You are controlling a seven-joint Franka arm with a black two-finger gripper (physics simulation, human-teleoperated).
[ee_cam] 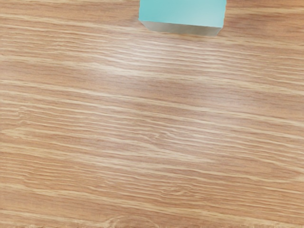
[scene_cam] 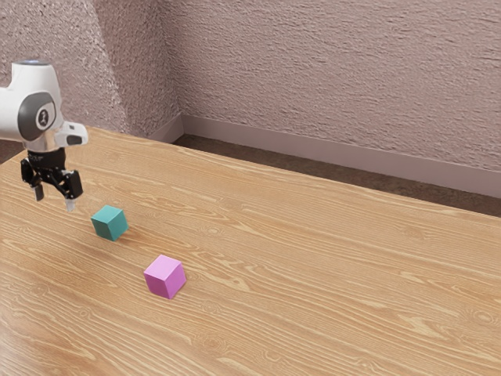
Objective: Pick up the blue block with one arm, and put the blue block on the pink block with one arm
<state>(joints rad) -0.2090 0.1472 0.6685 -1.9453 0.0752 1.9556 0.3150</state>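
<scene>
The blue block (scene_cam: 109, 222), teal in colour, sits flat on the wooden table (scene_cam: 313, 266). My gripper (scene_cam: 54, 200) hovers a little above the table, just off the block toward the exterior view's left, and is open with nothing between its fingers. The pink block (scene_cam: 165, 276) rests on the table nearer the front, apart from the teal one, toward the exterior view's right. In the wrist view, the blue block (ee_cam: 183, 14) shows one edge, with bare wood under my hand.
The table's far edge (scene_cam: 258, 160) runs along the back, with a dark floor strip and a textured wall behind it. Bare wood stretches toward the exterior view's right of both blocks.
</scene>
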